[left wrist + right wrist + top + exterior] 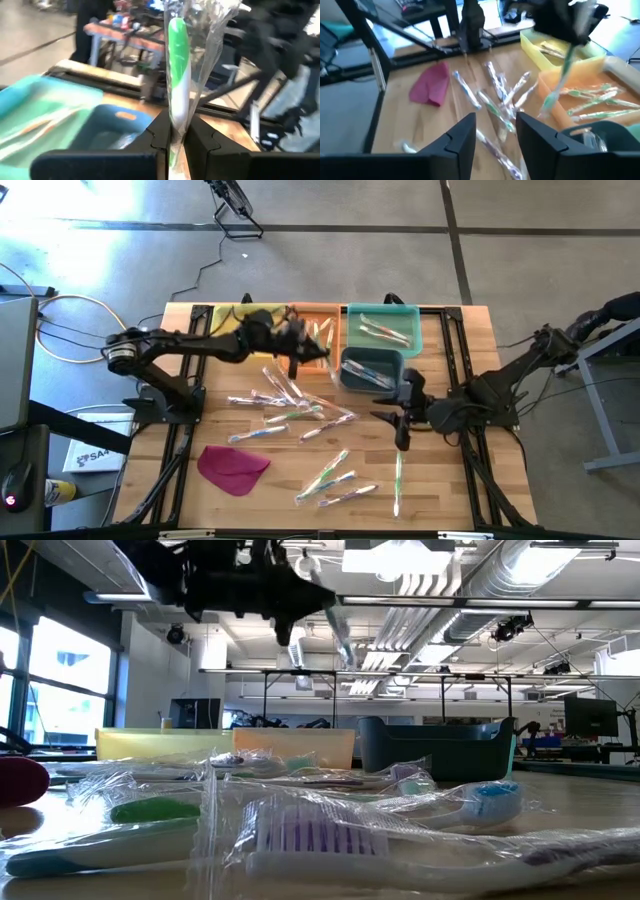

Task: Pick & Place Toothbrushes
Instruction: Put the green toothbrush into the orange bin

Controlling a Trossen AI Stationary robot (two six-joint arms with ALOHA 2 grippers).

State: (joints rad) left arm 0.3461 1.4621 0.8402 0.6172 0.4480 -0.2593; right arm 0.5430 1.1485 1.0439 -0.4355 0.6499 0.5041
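Your left gripper (pixel 175 142) is clamped on a green toothbrush (pixel 178 65), which sticks out past the fingertips in its clear wrapper, held over the orange tray (pixel 318 313) at the table's 12 o'clock. Your right gripper (pixel 402 420) hangs with its fingers apart, empty, at about 3 o'clock; the loose toothbrushes (pixel 290 412) lie scattered toward its 9 o'clock, mid-table.
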